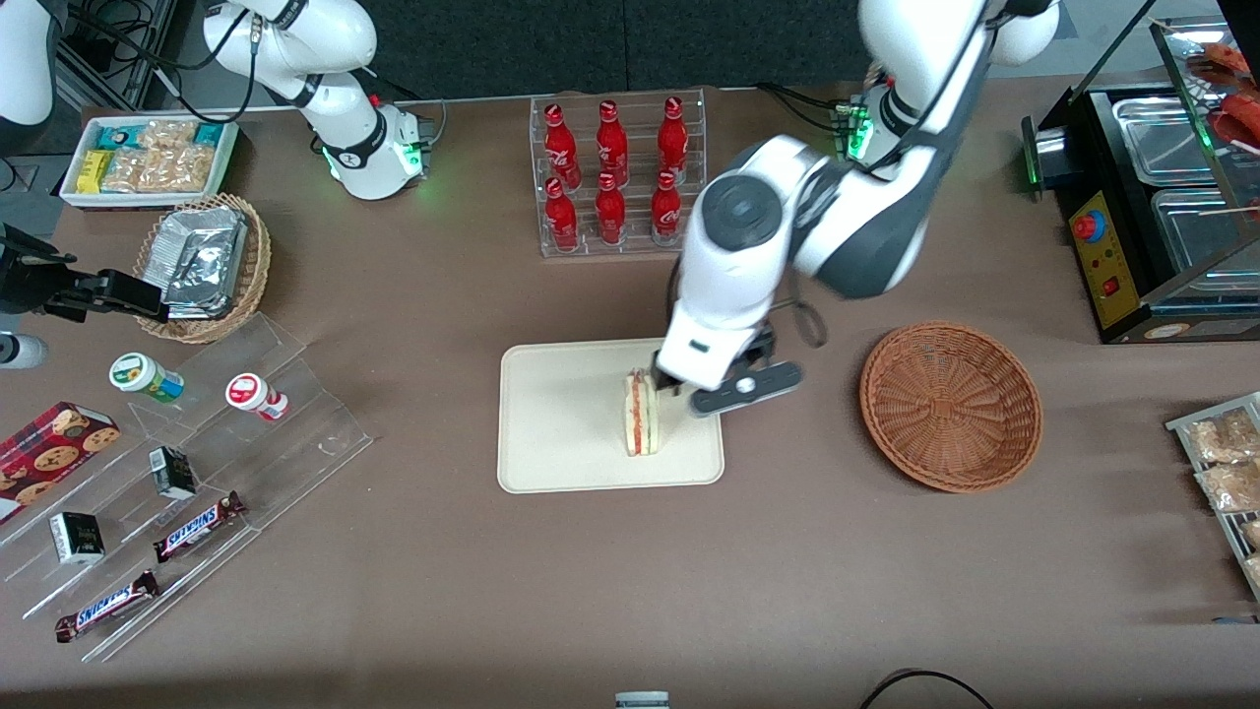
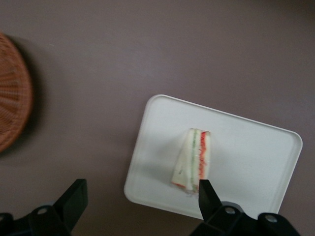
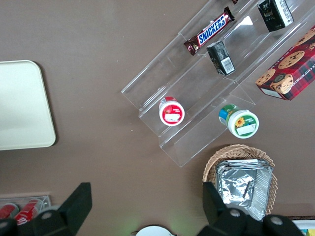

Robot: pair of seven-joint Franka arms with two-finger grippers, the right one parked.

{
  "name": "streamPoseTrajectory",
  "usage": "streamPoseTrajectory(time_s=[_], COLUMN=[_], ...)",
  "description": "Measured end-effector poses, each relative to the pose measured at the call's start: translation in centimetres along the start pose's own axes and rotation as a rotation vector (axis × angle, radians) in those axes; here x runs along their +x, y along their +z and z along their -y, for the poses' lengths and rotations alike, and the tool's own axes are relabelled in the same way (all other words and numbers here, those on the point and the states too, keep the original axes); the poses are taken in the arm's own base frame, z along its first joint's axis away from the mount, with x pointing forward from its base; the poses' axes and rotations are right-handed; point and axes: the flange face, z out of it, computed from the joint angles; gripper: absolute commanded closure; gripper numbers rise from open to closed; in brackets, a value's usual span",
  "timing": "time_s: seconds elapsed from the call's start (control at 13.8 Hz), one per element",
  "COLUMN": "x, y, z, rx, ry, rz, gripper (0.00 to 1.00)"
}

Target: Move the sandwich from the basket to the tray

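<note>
Snickers bars point(image 1: 200, 526) lay nearest the front camera, on the clear stepped rack point(image 1: 295, 394) at the parked arm's end of the desk, w/ small dark boxes point(image 1: 173, 472) and two capped cups point(image 1: 146, 377) on the steps above them, and a cookie box point(image 1: 54, 448) by the desk edge.

Sandwich point(image 1: 641, 413) stood on its edge on the tray point(image 1: 561, 414), close to the tray's edge toward the basket, filling stripe facing up. In the wrist view the sandwich point(image 2: 193, 160) sat on the tray point(image 2: 251, 147), w/ one finger point(image 2: 209, 194) just beside its end, not pinching it. Gripper point(image 1: 679, 386) hung over that tray edge, above the sandwich's end farther from the front camera; jaws spread wide, holding nothing, gripper point(image 2: 140, 194) w/ bare desk and tray rim showing between the fingers.

Basket point(image 1: 951, 406) sat well apart from the tray, toward the working arm's end, w/ nothing in it; its rim point(image 2: 12, 120) showed in the wrist view too.

Farther from the camera than the tray: clear rack of red bottles point(image 1: 615, 172). Toward the parked arm's end: tan basket w/ foil packets point(image 1: 202, 266) and a white box of snacks point(image 1: 148, 158). At the working arm's end: black food warmer point(image 1: 1152, 207) and snack bags on a rack point(image 1: 1226, 463).
</note>
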Motion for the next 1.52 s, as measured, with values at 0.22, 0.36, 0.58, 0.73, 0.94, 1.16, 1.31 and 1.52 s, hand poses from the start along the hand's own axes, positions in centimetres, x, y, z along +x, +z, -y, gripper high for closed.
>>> streamPoseTrajectory(time_s=[0.22, 0.36, 0.58, 0.73, 0.94, 1.16, 1.31, 1.52], x=[1.9, 3.1, 5.1, 6.5, 7.8, 8.0, 7.9, 8.1], y=[-6.4, -9.5, -11.5, -12.1, -14.1, -15.7, -15.5, -15.1], z=[6.4, 10.8, 16.3, 19.9, 26.7, 31.5, 33.4, 36.5], rx=[0.049, 0.077, 0.091, 0.089, 0.07, 0.058, 0.058, 0.055], ry=[-0.003, 0.026, 0.058, 0.081, 0.151, 0.198, 0.227, 0.245], rz=[0.027, 0.052, 0.075, 0.082, 0.113, 0.126, 0.138, 0.154], gripper=[0.01, 0.01, 0.01, 0.01, 0.01, 0.01, 0.01, 0.01])
